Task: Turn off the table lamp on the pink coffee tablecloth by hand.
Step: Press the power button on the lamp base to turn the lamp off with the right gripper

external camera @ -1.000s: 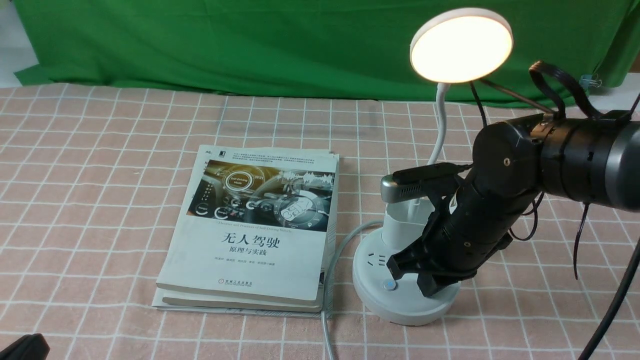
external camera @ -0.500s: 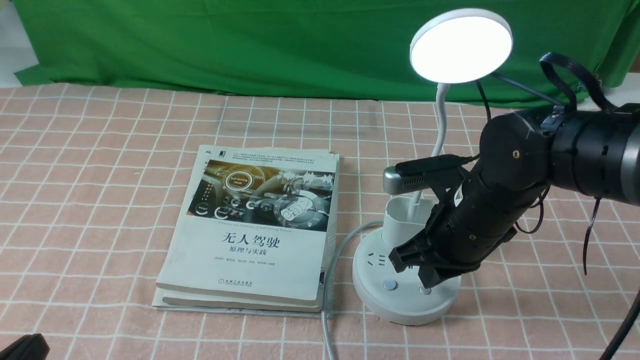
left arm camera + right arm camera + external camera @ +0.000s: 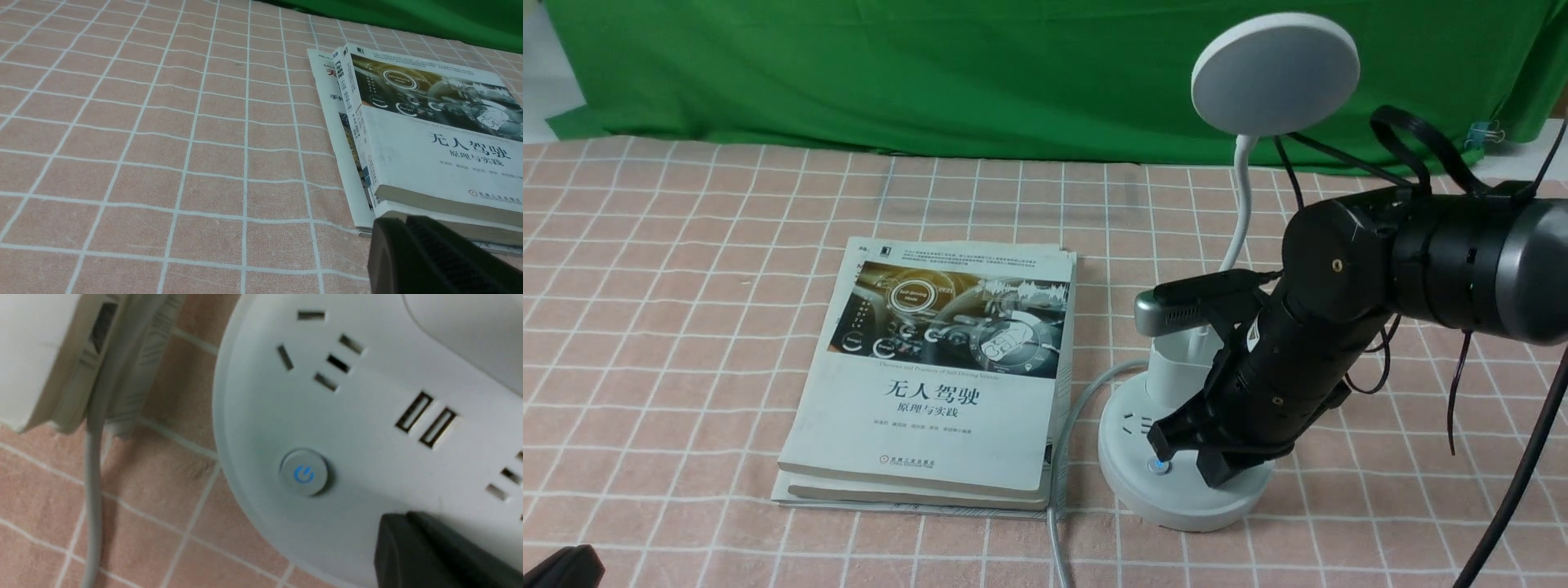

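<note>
The white table lamp stands on the pink coffee tablecloth (image 3: 686, 286) at the right. Its round disc head (image 3: 1275, 73) is dark and grey. Its round base (image 3: 1143, 494) carries sockets and a button with a blue power sign (image 3: 1157, 466), which also shows in the right wrist view (image 3: 303, 472). My right gripper (image 3: 1217, 475) is shut, its tip down on the base to the right of that button and covering the second button; the closed tip shows on the white base in the right wrist view (image 3: 404, 518). My left gripper (image 3: 404, 222) is shut and empty, low by the front left edge.
A stack of books (image 3: 947, 367) lies left of the lamp base, nearly touching it. The lamp's grey cord (image 3: 1058, 531) runs between them toward the front edge. A green backdrop cloth (image 3: 931, 73) hangs behind. My left gripper's tip (image 3: 560, 567) shows at the bottom left corner.
The lamp head went from warm light to white light to dark. My right gripper lifted slightly off the base, then came down on it again, a little further left.
</note>
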